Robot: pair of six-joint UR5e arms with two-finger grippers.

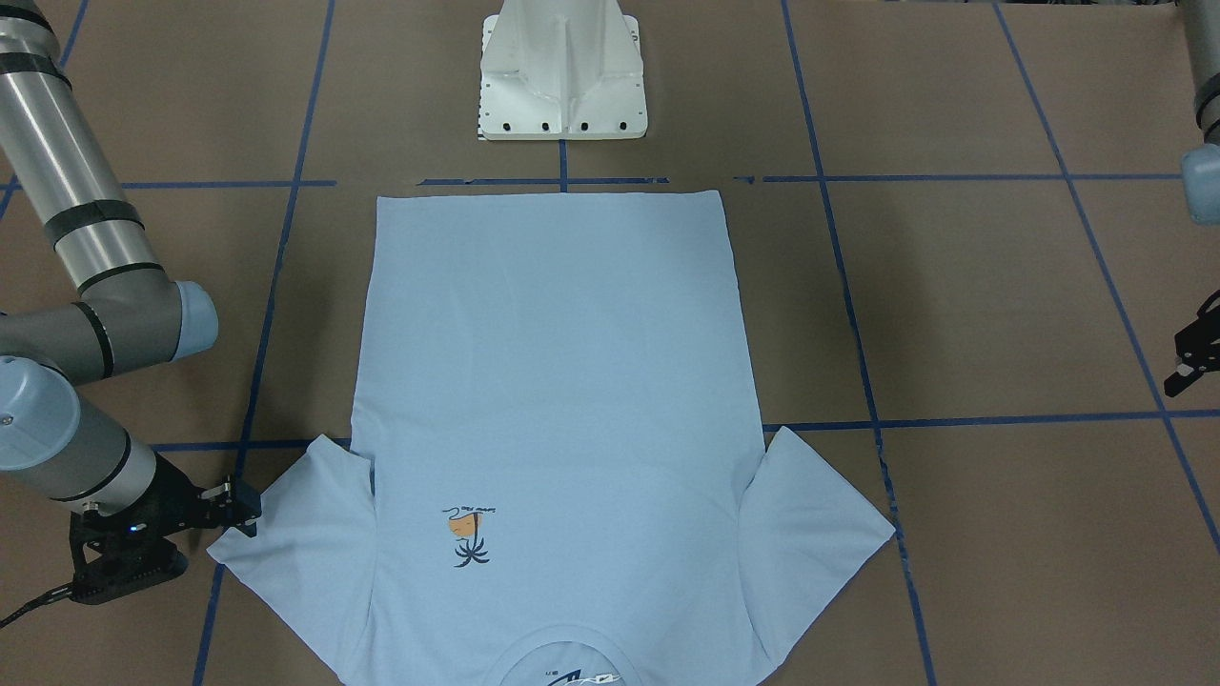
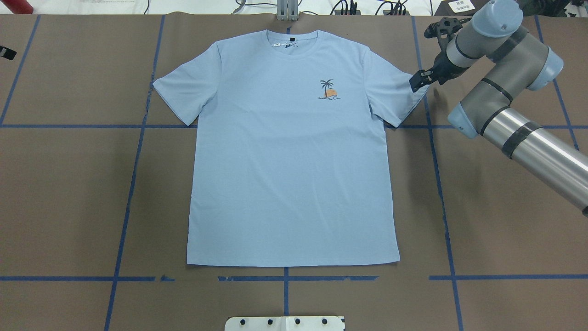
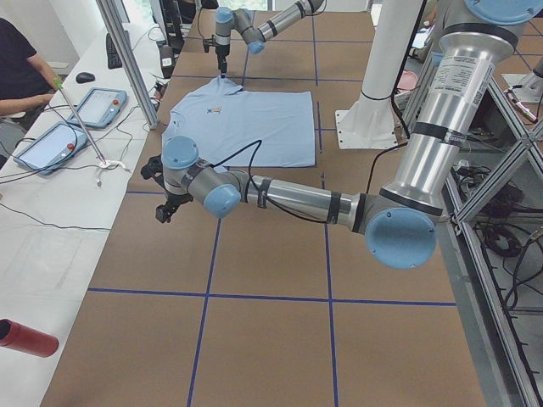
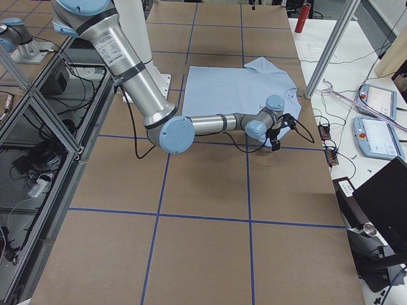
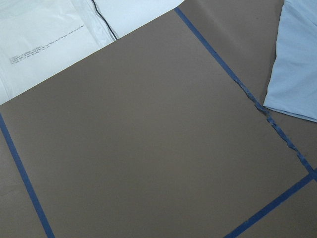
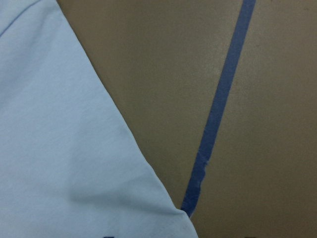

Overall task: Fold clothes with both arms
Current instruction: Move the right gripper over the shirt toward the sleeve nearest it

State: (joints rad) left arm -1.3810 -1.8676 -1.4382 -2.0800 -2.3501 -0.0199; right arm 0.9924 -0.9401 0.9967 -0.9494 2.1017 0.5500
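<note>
The light blue T-shirt (image 2: 294,161) lies flat and spread out on the brown table (image 2: 69,193), front side up, with the palm-tree print (image 2: 328,89) on its chest. The white pedestal base (image 1: 562,76) stands just beyond the T-shirt's hem. The right claw (image 2: 419,81) is low at the tip of the T-shirt's sleeve on the print side. It is wide open, and does not yet have hold of the cloth. The left claw (image 1: 1193,367) hangs well apart from the T-shirt's other sleeve, and how far it is open I cannot tell.

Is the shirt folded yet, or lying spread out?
Spread out: the T-shirt lies flat and front up on the table, nothing folded over.
</note>
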